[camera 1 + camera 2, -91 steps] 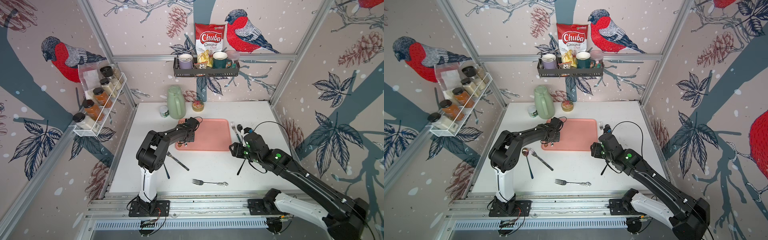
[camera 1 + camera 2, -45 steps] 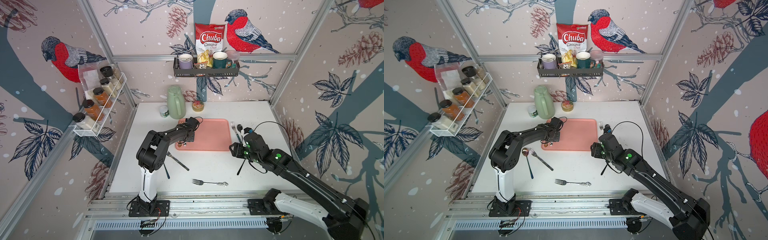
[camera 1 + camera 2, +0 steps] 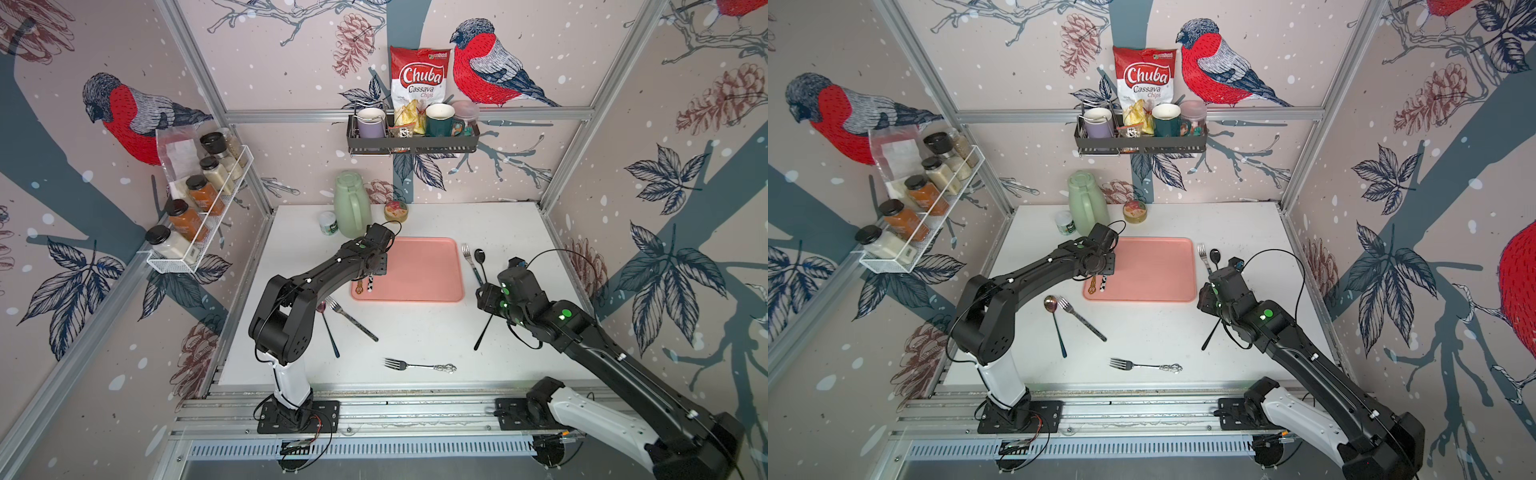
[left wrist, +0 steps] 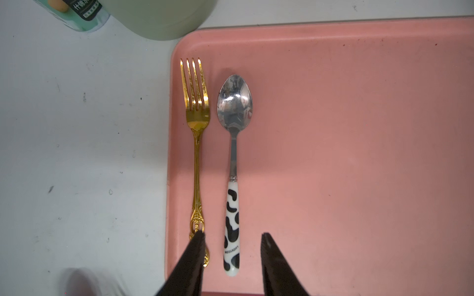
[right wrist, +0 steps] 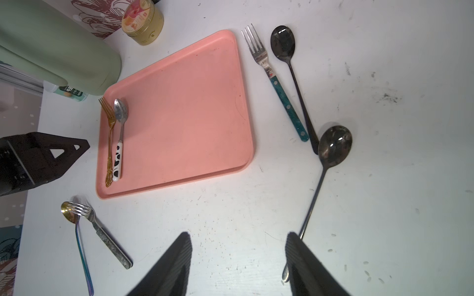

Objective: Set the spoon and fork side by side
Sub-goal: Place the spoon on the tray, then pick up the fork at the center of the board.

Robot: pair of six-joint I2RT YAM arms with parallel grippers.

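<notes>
Has fork and spoon parallel just inside the tray's left-arm edge, heads aligned as a pair, left tool part-open, empty, astride the spoon handle, right tool open, empty, beyond the opposite edge.

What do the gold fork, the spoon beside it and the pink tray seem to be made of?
Gold fork: likely metal with glossy gold finish; bright glints on tines.
Spoon: mirror-polished steel bowl; handle glossy, perhaps ceramic or plastic, cow-spotted.
Tray: matte, probably plastic; no sharp reflections.
</notes>
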